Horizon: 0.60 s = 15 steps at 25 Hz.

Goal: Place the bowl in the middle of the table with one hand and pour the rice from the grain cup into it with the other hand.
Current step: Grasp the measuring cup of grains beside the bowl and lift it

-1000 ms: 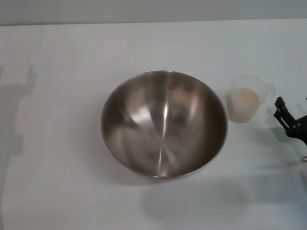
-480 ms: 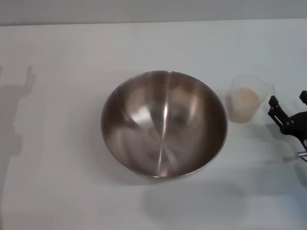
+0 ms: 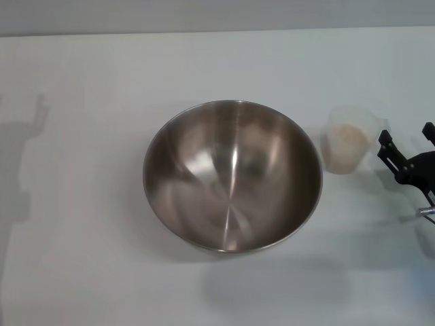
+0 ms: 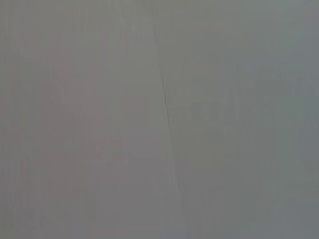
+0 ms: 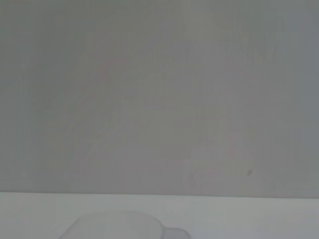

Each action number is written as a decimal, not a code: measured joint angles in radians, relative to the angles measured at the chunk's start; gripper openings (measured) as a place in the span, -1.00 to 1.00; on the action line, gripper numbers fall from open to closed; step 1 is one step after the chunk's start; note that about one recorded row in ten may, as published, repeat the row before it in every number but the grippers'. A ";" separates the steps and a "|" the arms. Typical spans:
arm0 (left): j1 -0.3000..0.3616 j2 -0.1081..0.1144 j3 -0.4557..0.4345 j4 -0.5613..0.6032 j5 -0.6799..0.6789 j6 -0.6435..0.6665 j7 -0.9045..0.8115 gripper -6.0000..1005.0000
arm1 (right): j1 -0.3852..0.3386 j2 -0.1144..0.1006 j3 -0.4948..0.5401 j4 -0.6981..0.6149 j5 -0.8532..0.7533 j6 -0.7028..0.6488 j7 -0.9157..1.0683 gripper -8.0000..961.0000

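Observation:
The steel bowl (image 3: 232,175) sits upright and empty in the middle of the white table (image 3: 81,258). The clear grain cup (image 3: 348,139) stands upright just right of the bowl, with pale rice (image 3: 346,138) inside. My right gripper (image 3: 406,141) is at the right edge of the head view, open, a little to the right of the cup and not touching it. The cup's rim shows faintly in the right wrist view (image 5: 124,226). My left gripper is out of view; only its shadow falls on the table's left side.
The table's far edge (image 3: 217,32) meets a grey wall at the back. The left wrist view shows only a plain grey surface.
My right gripper has moved down slightly and a little toward the cup. The arm's shadow on the left is about the same. The bowl and cup have not moved.

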<state>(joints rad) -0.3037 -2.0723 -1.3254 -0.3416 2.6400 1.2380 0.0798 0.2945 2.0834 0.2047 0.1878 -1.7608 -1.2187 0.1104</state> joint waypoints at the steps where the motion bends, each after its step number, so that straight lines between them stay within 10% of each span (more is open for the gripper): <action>1: 0.000 0.000 0.000 0.000 0.000 0.000 0.000 0.63 | 0.003 0.000 0.001 0.000 0.000 0.003 0.000 0.70; 15: 0.000 0.000 0.000 0.006 -0.002 0.000 0.000 0.63 | 0.034 0.000 0.002 -0.013 0.006 0.022 0.000 0.70</action>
<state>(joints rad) -0.3037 -2.0724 -1.3254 -0.3360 2.6377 1.2377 0.0798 0.3281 2.0830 0.2071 0.1746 -1.7552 -1.1967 0.1104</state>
